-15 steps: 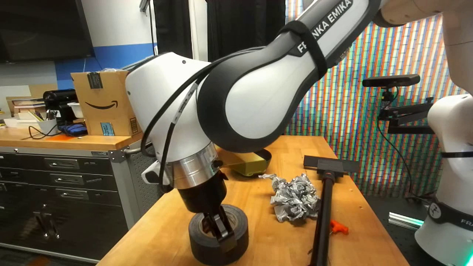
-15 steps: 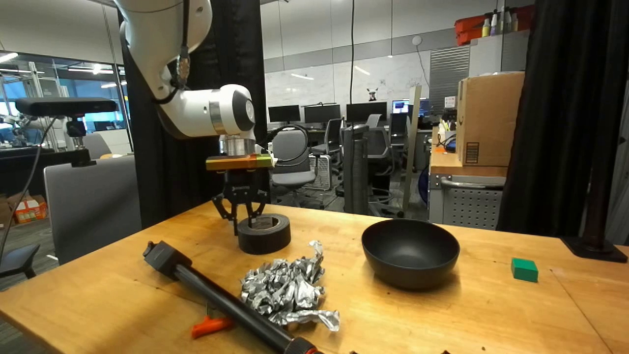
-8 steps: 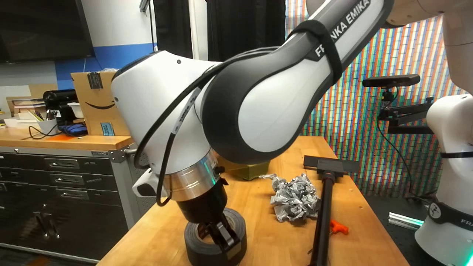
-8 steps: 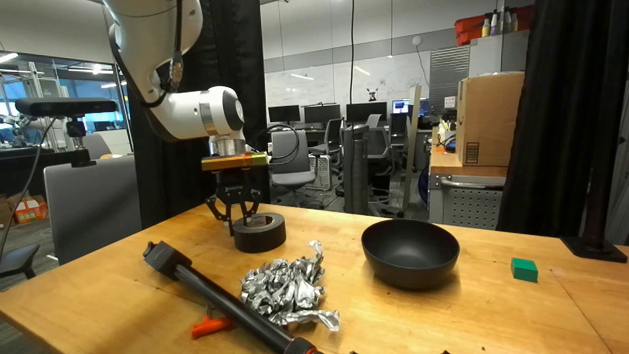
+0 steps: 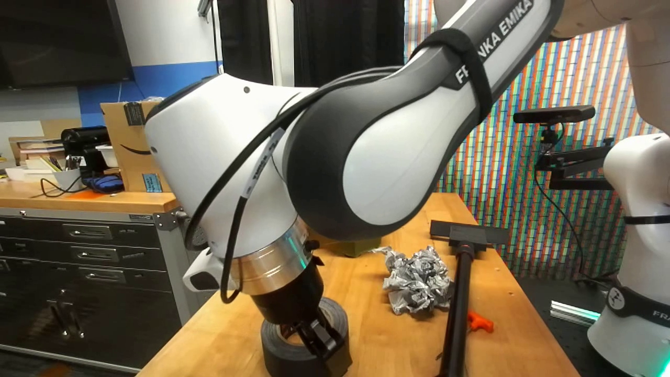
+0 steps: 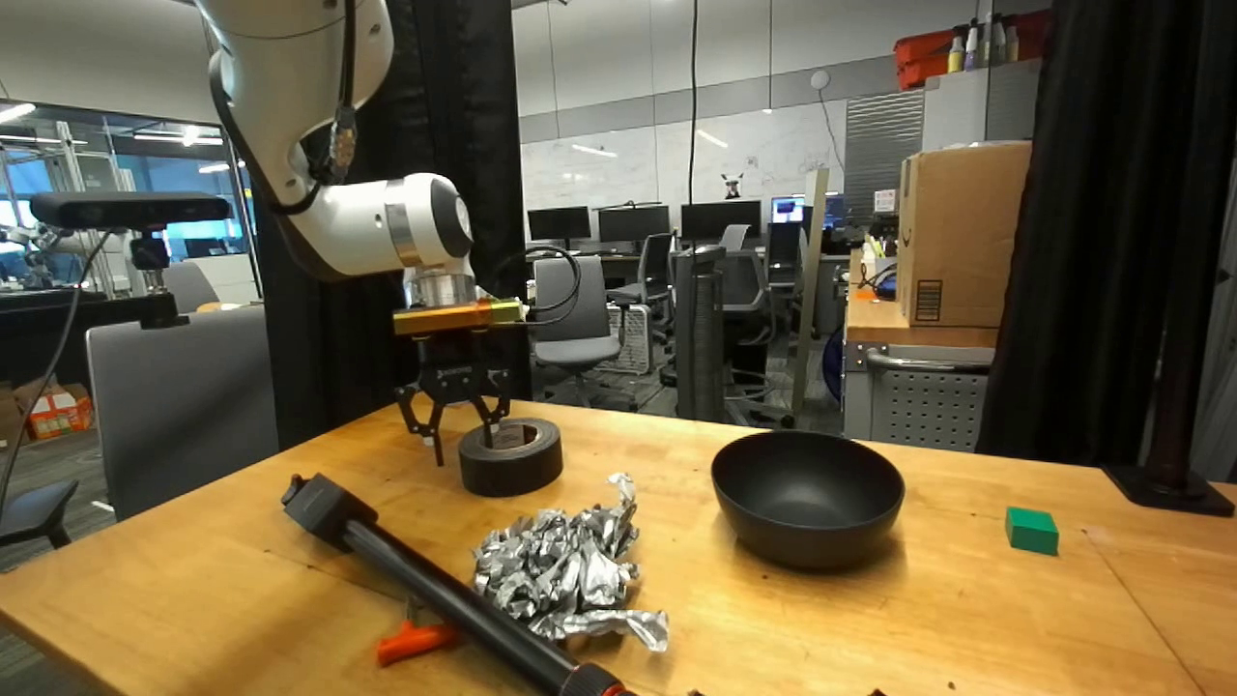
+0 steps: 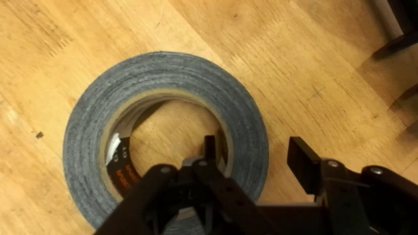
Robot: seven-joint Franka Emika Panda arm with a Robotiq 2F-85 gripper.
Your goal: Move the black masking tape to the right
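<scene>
The black masking tape is a thick dark roll lying flat on the wooden table. It shows in both exterior views [image 5: 282, 360] [image 6: 512, 474] and from above in the wrist view [image 7: 86, 140]. My gripper [image 7: 254, 143] is open and straddles the roll's wall. One finger is inside the ring, close to its inner wall; the other is outside with a visible gap to the outer side. In an exterior view the gripper [image 6: 464, 452] stands low at the roll's near-left side. In the exterior view from behind the arm, the gripper [image 5: 320, 340] partly hides the roll.
Crumpled silver foil [image 5: 419, 280] [image 6: 560, 570] and a long black pole [image 5: 458, 309] [image 6: 454, 599] lie near the roll. An orange-handled item [image 6: 414, 641] lies by the pole. A black bowl [image 6: 807, 512] and green block [image 6: 1031, 530] are farther along the table.
Between one second and half a second ago the tape slid slightly with the gripper, leftward in an exterior view. Since then the fingers have spread apart and the tape has stayed put.
</scene>
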